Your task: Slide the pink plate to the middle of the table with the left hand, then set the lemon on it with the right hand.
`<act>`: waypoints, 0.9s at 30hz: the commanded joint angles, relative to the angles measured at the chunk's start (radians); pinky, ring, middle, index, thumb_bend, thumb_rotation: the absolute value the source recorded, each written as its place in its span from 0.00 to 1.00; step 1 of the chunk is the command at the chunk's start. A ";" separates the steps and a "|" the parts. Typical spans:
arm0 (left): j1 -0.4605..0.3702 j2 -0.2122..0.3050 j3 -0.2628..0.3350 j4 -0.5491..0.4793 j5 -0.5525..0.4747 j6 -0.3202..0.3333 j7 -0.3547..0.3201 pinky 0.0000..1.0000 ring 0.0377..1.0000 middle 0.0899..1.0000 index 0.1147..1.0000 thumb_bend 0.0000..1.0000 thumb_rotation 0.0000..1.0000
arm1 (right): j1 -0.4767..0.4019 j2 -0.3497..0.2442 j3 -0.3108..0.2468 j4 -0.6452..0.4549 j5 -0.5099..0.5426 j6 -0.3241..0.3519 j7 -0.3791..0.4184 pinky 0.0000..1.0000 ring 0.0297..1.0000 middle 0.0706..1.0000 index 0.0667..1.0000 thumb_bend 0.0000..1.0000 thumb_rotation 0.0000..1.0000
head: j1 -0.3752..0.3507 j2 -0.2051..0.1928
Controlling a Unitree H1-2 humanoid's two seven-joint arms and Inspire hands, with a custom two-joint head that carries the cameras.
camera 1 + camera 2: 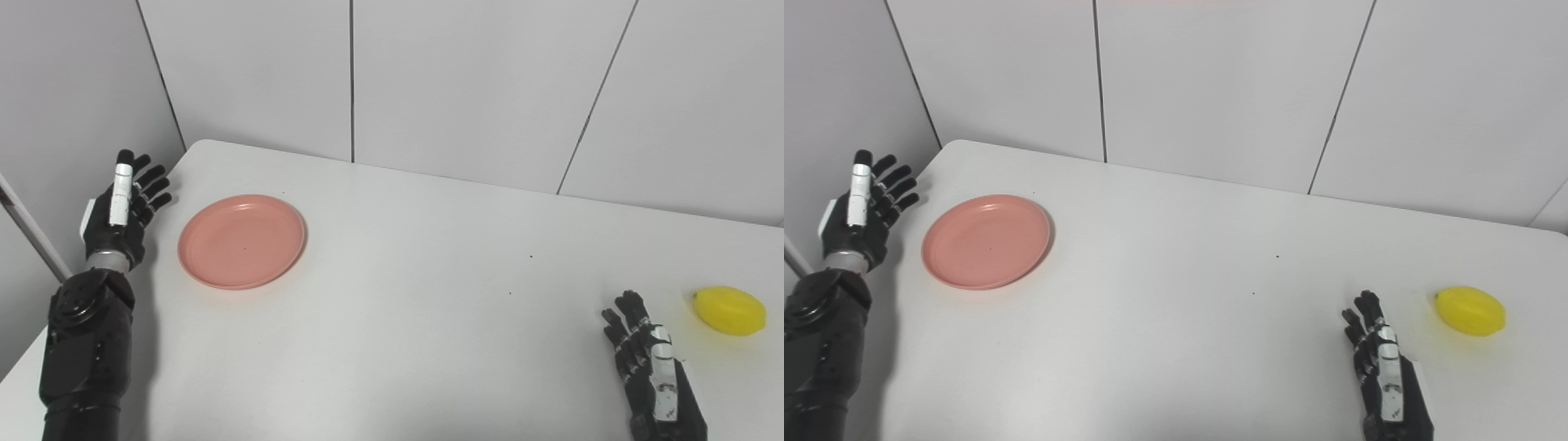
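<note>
A pink plate (241, 241) lies flat on the left part of the white table (429, 275), empty. My left hand (122, 205) is raised at the table's left edge, just left of the plate and apart from it, open with fingers straight. A yellow lemon (730, 310) lies near the right edge. My right hand (649, 367) is low at the front right, open and empty, a little left of the lemon and not touching it. The plate (986, 241), lemon (1470, 311), left hand (863, 202) and right hand (1381, 367) also show in the right eye view.
White panelled walls (465, 79) stand right behind the table and along its left side. The table's left edge runs close under my left forearm (86, 349). A pale bar (30, 229) leans at the far left.
</note>
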 commanded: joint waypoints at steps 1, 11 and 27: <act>-0.051 0.047 0.005 0.013 -0.019 -0.066 -0.038 0.80 0.82 0.81 0.84 1.00 0.79 | 0.023 0.015 0.008 0.017 0.004 -0.014 0.000 0.99 0.94 0.96 0.95 0.71 1.00 | -0.001 0.002; -0.061 0.046 -0.006 0.118 -0.008 -0.118 -0.037 0.70 0.74 0.75 0.76 1.00 0.80 | 0.024 0.015 0.011 0.012 0.005 -0.006 -0.001 1.00 0.94 0.97 0.95 0.73 1.00 | -0.004 0.008; 0.003 0.004 -0.064 -0.005 0.004 -0.072 -0.033 0.90 0.90 0.88 0.89 0.99 0.85 | 0.023 0.021 0.021 0.006 0.003 0.000 -0.008 0.99 0.94 0.96 0.95 0.74 0.99 | -0.012 0.013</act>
